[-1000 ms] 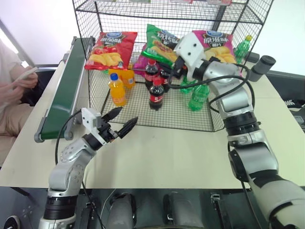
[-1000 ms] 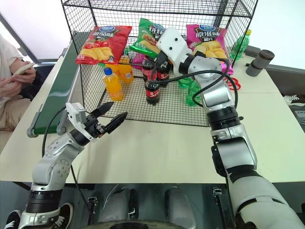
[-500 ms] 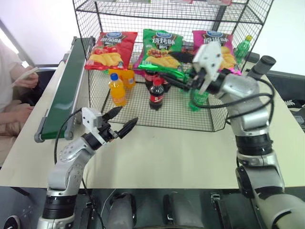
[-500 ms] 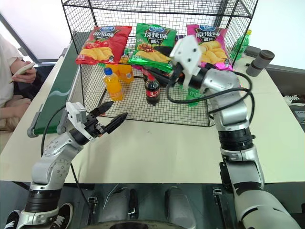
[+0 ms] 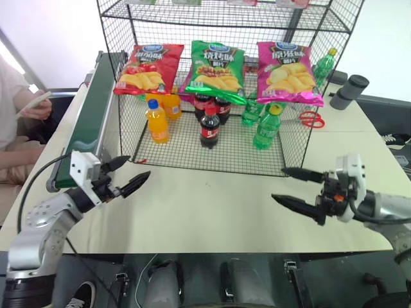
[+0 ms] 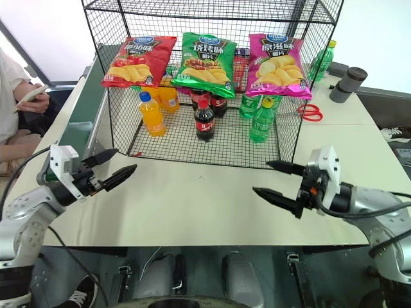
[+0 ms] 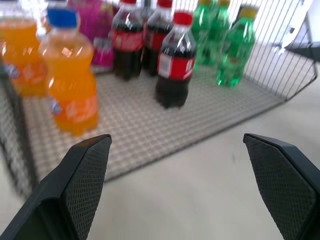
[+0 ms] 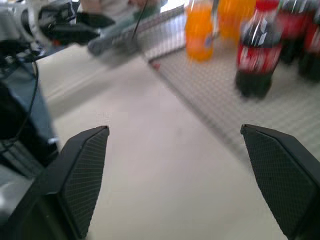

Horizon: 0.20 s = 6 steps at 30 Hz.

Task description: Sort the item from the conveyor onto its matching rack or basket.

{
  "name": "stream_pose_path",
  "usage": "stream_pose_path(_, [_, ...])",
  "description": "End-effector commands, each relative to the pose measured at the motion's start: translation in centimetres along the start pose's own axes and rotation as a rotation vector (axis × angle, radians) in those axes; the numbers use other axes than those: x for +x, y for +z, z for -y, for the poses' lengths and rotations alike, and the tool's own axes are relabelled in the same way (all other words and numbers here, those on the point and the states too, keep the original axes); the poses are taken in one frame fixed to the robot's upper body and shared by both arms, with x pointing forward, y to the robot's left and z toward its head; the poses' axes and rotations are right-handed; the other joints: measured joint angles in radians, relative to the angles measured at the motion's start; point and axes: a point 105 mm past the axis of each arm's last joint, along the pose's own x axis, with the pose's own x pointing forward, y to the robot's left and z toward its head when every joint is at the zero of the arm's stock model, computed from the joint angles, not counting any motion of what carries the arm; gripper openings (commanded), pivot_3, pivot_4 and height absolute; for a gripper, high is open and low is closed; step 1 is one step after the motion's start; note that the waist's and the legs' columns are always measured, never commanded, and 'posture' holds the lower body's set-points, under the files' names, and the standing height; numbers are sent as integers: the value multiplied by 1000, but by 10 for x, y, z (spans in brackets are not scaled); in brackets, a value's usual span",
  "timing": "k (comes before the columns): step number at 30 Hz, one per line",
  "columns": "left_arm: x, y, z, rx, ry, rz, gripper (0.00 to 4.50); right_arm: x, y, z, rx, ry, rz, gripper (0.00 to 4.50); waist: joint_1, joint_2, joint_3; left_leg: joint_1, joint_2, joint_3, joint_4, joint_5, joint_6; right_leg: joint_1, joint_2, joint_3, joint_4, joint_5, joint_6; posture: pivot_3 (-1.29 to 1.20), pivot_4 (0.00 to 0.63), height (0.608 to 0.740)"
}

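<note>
Green and glossy, the item (image 5: pixel 214 69) is being displayed upright on the rack (image 5: pixel 192 16), propped between the red crisp bag (image 5: pixel 146 67) and the pink crisp bag (image 5: pixel 288 72), above the bottles (image 5: pixel 207 125) on the lowest tier. It is judged to be resting with its own kind, so the sorting appears done. Both claws are being held released over the bare tabletop (image 5: pixel 212 205), nothing being gripped: the right claw (image 5: pixel 297 190) with fingers spread wide, the left claw (image 5: pixel 126 175) likewise parted beside the conveyor (image 5: pixel 90 115). The item is lying well apart from the right claw, up and to its left in front of the mesh, and it is being touched by neither claw.
</note>
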Motion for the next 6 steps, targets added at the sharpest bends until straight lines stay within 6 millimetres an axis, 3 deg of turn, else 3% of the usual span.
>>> stream_pose_path(1, [-6,15,-21,60,79,19,4500,-4,11,11,-97,-54,32,4409,2,0,0,0,-1,0,0,0,0,0,0,0,0,0,0,0,150,740])
stream_pose_path(6, [-6,21,-27,75,93,5,4500,-3,10,16,-138,-58,19,4409,4,0,0,-1,-2,0,1,0,0,0,0,0,0,2,3,0,150,740])
